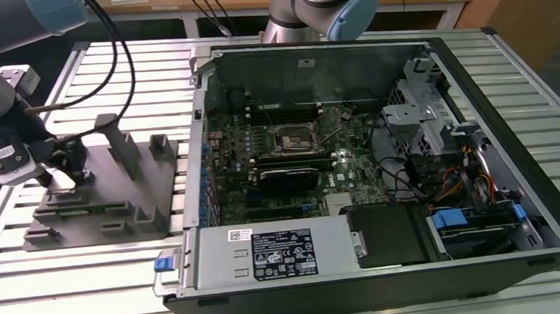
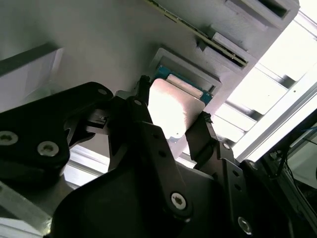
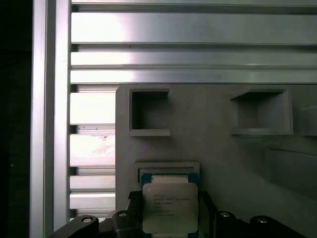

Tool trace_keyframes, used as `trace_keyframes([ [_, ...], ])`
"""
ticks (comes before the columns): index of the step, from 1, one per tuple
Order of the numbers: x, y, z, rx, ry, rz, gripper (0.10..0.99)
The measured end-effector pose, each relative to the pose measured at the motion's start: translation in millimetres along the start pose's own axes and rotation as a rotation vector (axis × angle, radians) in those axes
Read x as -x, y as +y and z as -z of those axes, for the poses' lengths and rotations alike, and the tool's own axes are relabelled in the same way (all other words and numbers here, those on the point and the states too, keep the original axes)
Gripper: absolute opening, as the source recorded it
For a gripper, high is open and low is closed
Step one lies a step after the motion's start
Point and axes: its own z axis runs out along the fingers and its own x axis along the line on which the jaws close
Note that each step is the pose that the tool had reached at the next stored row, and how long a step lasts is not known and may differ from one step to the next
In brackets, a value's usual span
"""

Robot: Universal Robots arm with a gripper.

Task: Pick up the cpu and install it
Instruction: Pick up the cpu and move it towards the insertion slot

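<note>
The cpu (image 3: pixel 170 208) is a small square chip with a pale silver top (image 2: pixel 173 111). It sits between my black fingers (image 2: pixel 141 106) in both wrist views, over a shallow square pocket (image 3: pixel 168 168) of the grey fixture (image 1: pixel 110 209). My gripper (image 1: pixel 60 179) hangs over the far part of the fixture's left side at the exterior view's left, shut on the chip's two opposite edges. Whether the chip still rests in the pocket I cannot tell. The black motherboard socket (image 1: pixel 293 137) lies inside the open computer case (image 1: pixel 512 188), well to the right.
The fixture carries several upright posts (image 1: pixel 116 140) and recessed pockets (image 3: pixel 148 111) beside the gripper. A slatted aluminium table (image 1: pixel 76 283) holds everything. Inside the case are a black heatsink block (image 1: pixel 286 178), a power supply (image 1: pixel 266 255) and cable bundles (image 1: pixel 445 184). A second arm's base (image 1: pixel 320 11) stands behind.
</note>
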Motion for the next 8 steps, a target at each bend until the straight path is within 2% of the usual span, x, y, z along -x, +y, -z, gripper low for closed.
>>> trace_keyframes([
  [1,0.0,0.1,1.6,0.000,0.0000,0.000,0.541],
  [3,0.4,0.6,12.3,0.000,-0.0006,0.000,0.541],
  [8,0.6,1.0,21.3,0.001,-0.0006,0.000,0.541],
])
